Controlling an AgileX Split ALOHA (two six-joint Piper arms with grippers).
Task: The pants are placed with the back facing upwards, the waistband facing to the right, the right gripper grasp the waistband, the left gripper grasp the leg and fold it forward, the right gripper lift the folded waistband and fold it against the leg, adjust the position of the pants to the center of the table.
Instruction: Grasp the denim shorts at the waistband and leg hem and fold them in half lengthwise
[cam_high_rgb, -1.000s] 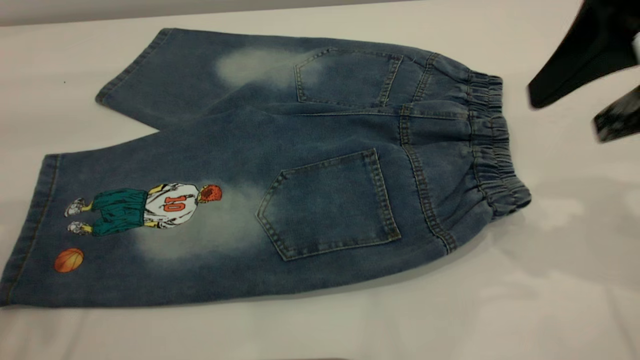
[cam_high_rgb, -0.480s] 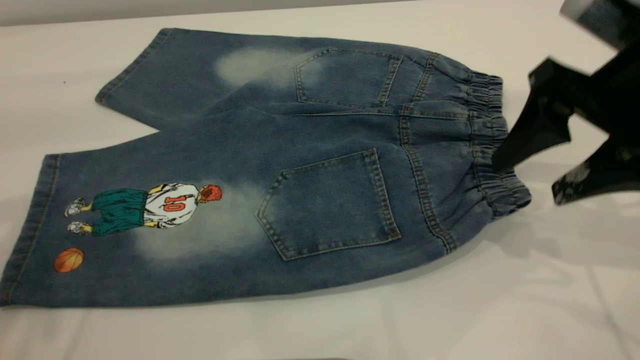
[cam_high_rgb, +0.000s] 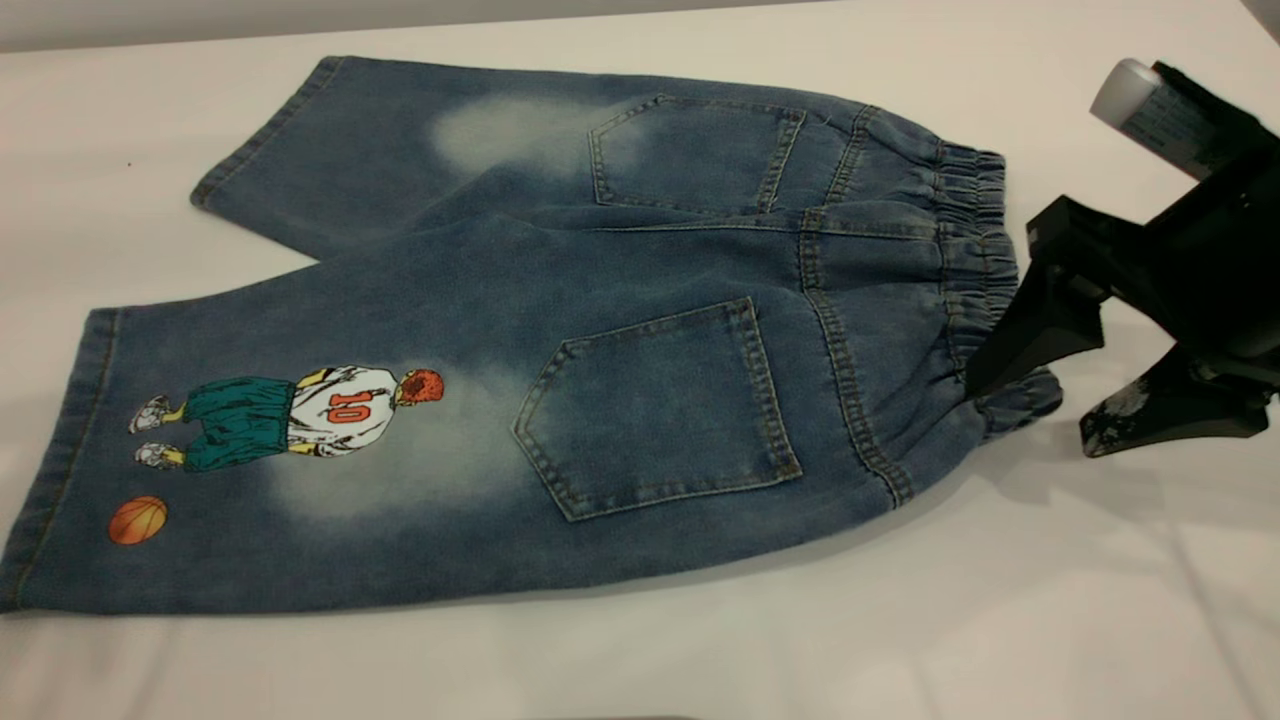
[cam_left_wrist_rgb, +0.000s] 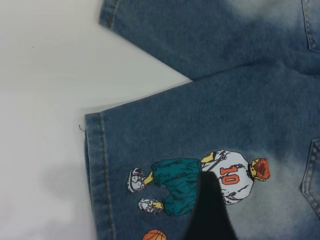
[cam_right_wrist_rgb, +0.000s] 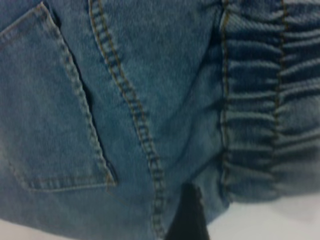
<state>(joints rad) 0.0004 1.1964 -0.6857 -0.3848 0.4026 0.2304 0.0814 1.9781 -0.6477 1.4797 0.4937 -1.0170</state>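
Blue denim pants lie flat on the white bench, back side up. Nearest is the leg with the number 10 player; the left claw hangs high above that picture, and I cannot tell if it is spread or clenched. The plain leg lies farther back. At the right end, the right claw is spread wide, one finger touching the waistband, the other over bare bench. Open bench lies all around.

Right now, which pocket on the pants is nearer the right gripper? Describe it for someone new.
On the white table lie blue denim pants, waistband toward the right gripper. The pocket is the back patch pocket on the leg with the "10" print.
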